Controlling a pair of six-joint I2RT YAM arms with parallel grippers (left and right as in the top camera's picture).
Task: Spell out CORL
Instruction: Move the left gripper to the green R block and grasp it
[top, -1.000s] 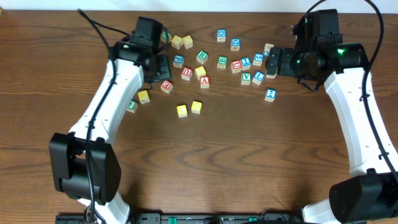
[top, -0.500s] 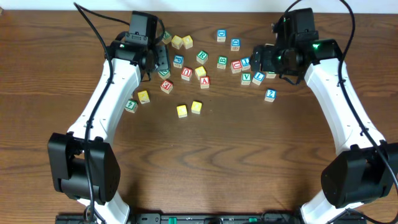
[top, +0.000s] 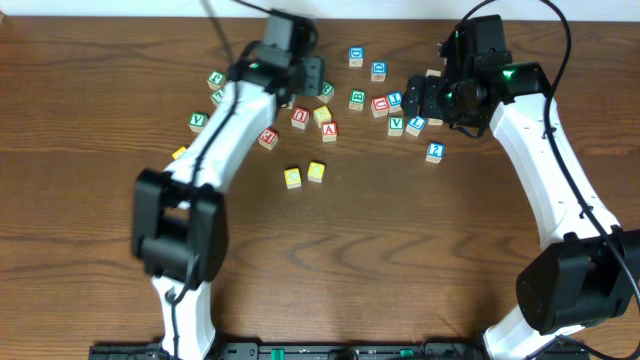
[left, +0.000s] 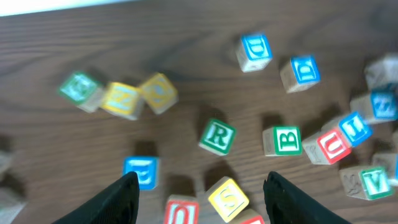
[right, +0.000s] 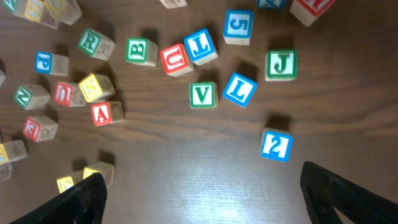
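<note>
Lettered wooden blocks lie scattered at the far middle of the table. The green R (left: 217, 137) (right: 93, 42) lies just ahead of my open, empty left gripper (left: 202, 180) (top: 312, 75). A blue L (right: 239, 89) (top: 416, 125) lies beside the green V (right: 203, 95). My right gripper (right: 202, 174) (top: 418, 100) is open and empty above bare wood, with the blue 2 (right: 275, 145) just ahead of its right finger. Two yellow blocks (top: 304, 175) sit side by side nearer the front; their letters cannot be read. I cannot make out a C or an O.
Near the R are a green B (left: 281, 140), red U (left: 333, 146), yellow S (left: 228, 199), another red U (left: 181, 211) and red A (right: 104, 112). Green blocks (top: 216, 80) and a yellow one (top: 180, 153) lie at the left.
My left arm has swung right, from the left blocks to over the middle cluster. Green and yellow blocks at the left lie in new spots. The right gripper moved left earlier and now holds still.
</note>
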